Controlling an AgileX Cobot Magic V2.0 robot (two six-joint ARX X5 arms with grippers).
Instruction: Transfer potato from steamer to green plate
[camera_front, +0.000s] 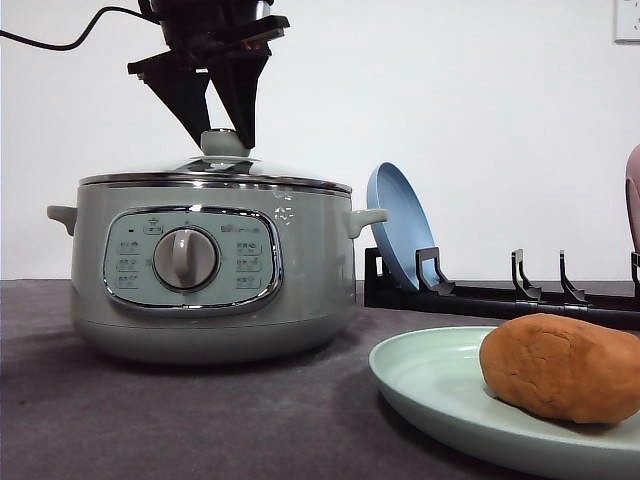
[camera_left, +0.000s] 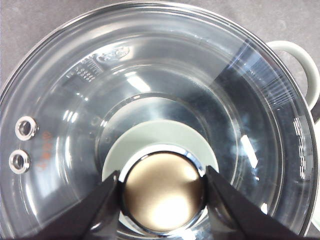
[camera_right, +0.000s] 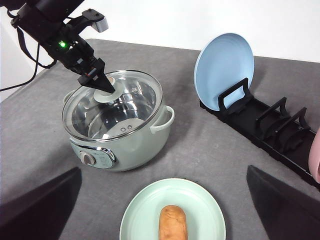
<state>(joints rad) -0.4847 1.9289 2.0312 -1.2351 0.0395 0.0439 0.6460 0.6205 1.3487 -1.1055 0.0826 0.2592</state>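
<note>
Your left tool (camera_front: 226, 128) stood at the far left of the scene, directly above the large round sage-green steamer (camera_front: 210, 270). Its two black fingers (camera_left: 95, 210) pointed down and sat on either side of the green lid knob (camera_front: 224, 143). From the left wrist view the fingers touched or all but touched the knob's shiny metal cap (camera_left: 163, 192), so the tool was closed to about the knob's width. You could not tell from these pictures whether it was actually squeezing.

The clear glass lid (camera_right: 112, 104) lay flat and seated on the steamer's rim. The steamer's control panel and grey central dial (camera_front: 185, 259) faced the front camera, and the pot stood on the dark grey bench (camera_front: 180, 420).

Moving right, a round blue plate (camera_front: 398, 237) stood on edge in the first slot of a long black dish rack (camera_front: 510, 295), just behind and beside the steamer's right handle.

Further right and nearer the front, the pale mint-green glossy plate (camera_front: 430, 385) lay flat on the bench, apart from the steamer. The orange-brown oblong potato (camera_front: 560, 367) rested on it.

Your right tool (camera_right: 160, 210) hung high above this plate, its two dark fingers (camera_right: 40, 205) spread wide apart and holding nothing.
</note>
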